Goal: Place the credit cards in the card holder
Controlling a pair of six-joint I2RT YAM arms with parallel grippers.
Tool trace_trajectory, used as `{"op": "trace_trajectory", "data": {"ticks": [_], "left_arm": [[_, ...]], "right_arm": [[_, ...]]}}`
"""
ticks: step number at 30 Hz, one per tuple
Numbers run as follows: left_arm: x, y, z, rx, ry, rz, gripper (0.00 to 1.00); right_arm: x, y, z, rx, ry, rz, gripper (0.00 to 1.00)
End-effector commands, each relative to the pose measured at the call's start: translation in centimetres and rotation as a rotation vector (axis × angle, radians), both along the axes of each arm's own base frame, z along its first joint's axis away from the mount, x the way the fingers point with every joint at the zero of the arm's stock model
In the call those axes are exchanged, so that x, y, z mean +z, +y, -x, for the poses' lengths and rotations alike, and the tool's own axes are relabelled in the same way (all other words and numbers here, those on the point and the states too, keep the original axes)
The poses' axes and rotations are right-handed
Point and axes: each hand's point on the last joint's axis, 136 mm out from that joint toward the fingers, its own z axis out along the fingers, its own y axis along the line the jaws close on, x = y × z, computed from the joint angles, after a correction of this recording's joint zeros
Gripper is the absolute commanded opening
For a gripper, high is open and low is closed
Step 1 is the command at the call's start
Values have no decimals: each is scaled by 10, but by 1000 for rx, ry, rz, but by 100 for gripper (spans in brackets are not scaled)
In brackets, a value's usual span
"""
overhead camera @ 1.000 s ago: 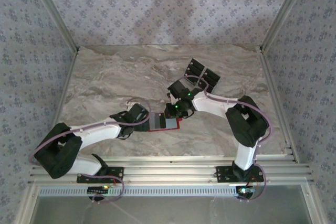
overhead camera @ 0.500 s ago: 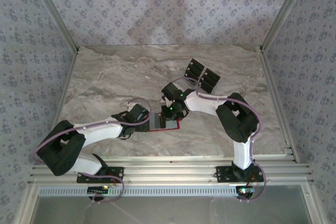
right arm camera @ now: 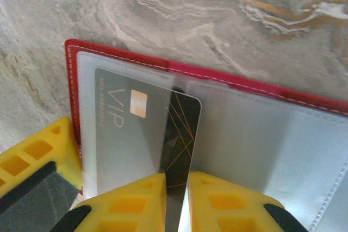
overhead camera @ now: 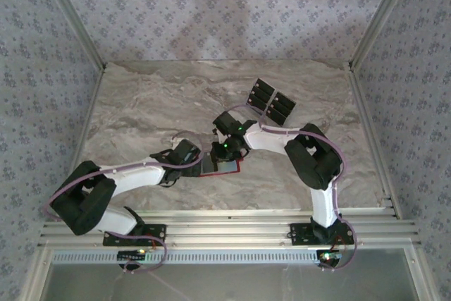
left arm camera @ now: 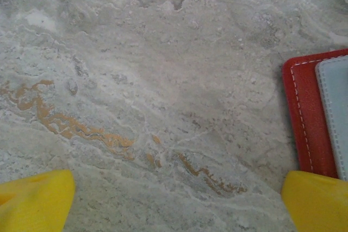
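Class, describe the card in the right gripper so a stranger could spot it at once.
On the marble table, find the open red card holder. The card lies partly under a clear pocket, marked VIP with a gold chip. Only it is pinched by the right gripper; the other cards cluster farther back.

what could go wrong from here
1. The right jaws pinch the card by one edge, seemingly partly under a pocket; a push could twist it or make it slip.
2. The left jaws stand open beside the holder, not clearly pinning it, so it may slide on the table.
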Motion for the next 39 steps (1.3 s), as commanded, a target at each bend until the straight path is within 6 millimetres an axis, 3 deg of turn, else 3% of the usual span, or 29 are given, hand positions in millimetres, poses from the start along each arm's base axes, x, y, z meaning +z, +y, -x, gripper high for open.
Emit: {"op": "trace_trajectory", "data": {"ticks": [1,8,11,15,19,23,28,33,39], "left_arm": [[-7,-3,0,8,16,15,100],[-7,-5,-1,7,16,25,100],[-7,-5,-1,8,16,25,100],[-6,-4,-1,10,15,24,100],[-5,-4,-1,11,13,27,100],[-3,-4,-2,12,11,25,100],[-1,-4,-3,13,8,20,100],[3,-5,-5,7,2,14,100],[8,-9,-9,-3,-6,21,100]], "right_arm": [[2,19,0,5,22,-47,20],[9,34,1,31,30,-85,21],[17,29,0,29,13,-86,30],[25,9,-5,0,-29,-73,40],[15,-15,-9,-42,-17,-52,41],[-8,-43,-1,-67,16,11,41],[-15,-67,7,-92,28,56,40],[0,-75,11,-99,4,43,40],[36,-69,2,-56,-95,45,40]]}}
